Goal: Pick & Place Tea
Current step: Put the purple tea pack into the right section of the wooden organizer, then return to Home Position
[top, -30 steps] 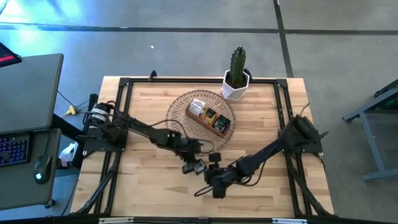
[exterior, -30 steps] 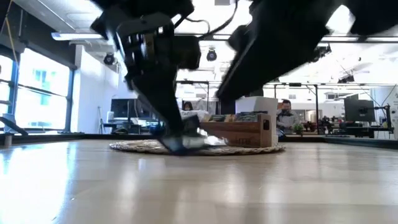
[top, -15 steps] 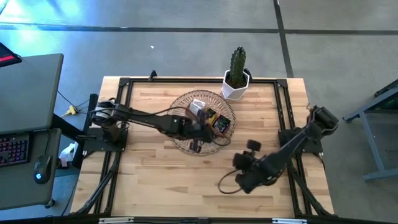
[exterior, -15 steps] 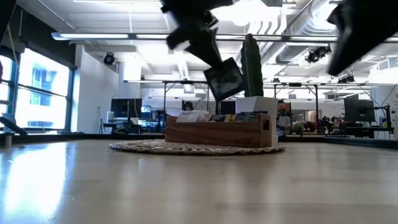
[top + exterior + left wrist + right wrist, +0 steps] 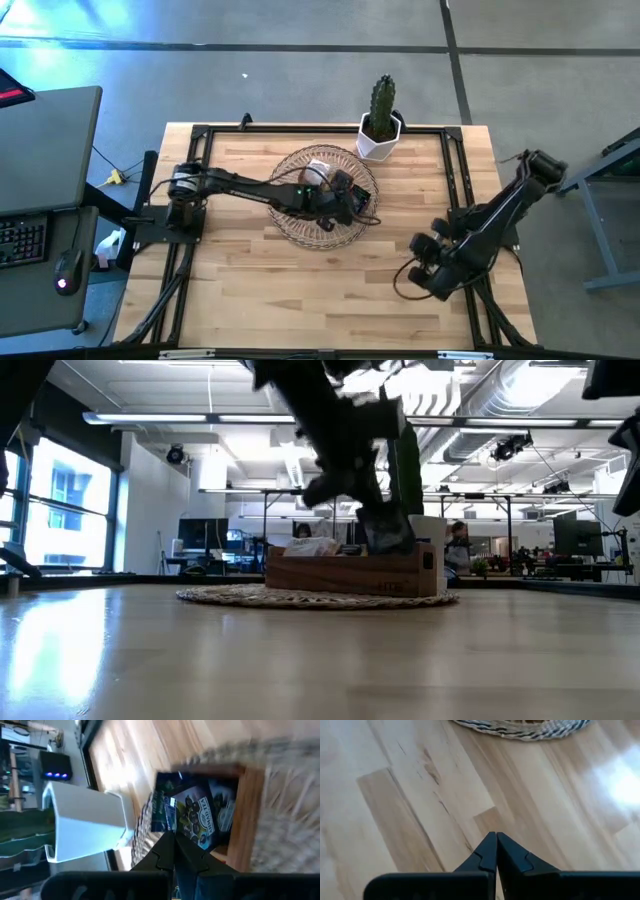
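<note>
My left gripper [image 5: 355, 203] reaches over the round wicker basket [image 5: 297, 228] to the right end of the brown wooden box [image 5: 350, 574], and it is shut on a dark blue tea packet [image 5: 205, 815]. More tea packets [image 5: 320, 174] stand in the box's compartments. The box rests on the basket, which lies flat on the table. My right gripper [image 5: 496, 842] is shut and holds nothing. It hovers over bare wood near the table's right edge [image 5: 420, 272]. My left gripper pinches the dark packet by its near edge [image 5: 184, 826] between its two fingers. It comes from above, slanting toward the table's right. The packet hangs below the fingers, its lower end down in the box's right end [image 5: 388, 540]; whether it touches the box I cannot tell.
A cactus in a white pot [image 5: 380, 138] stands at the far edge, just behind the basket. Bare wooden tabletop [image 5: 300, 295] lies in front of the basket. Black frame rails [image 5: 470, 180] run along the table's sides.
My left gripper has lifted the dark packet from the basket's near side, carried it up and toward the far right, and lowered it at the box's right end. My right gripper has drawn back from the table's middle toward its right edge.
</note>
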